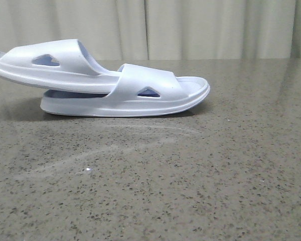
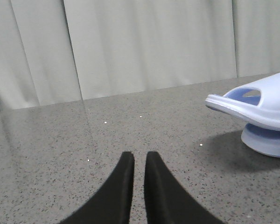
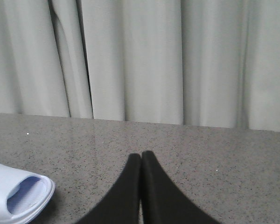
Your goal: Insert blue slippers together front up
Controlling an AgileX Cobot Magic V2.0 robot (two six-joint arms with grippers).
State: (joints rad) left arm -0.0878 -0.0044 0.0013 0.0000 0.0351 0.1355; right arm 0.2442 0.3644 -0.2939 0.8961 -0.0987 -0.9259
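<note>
The blue slippers (image 1: 115, 88) occupy the left-centre of the table (image 1: 190, 191), nested one into the other. The lower slipper (image 1: 140, 98) lies flat on its sole, toe pointing right. The upper slipper (image 1: 55, 65) passes under the lower one's strap and projects leftward, raised clear of the surface, its far end cut by the left frame edge. The table's right half and near foreground are open; a pale curtain (image 1: 215, 27) closes off the far edge.

Both slippers are smooth, pale moulded foam with wide straps and triangular side cut-outs. The table top is grey speckled stone, glossy, with faint smears in front of the pair.

The front view shows no gripper. The left wrist view shows the left gripper (image 2: 139, 161), its dark fingers nearly together with a thin gap, holding nothing, well apart from the slippers (image 2: 261, 116). The right wrist view shows the right gripper (image 3: 141, 161) with fingers touching, empty, and one slipper toe (image 3: 16, 193) near.
</note>
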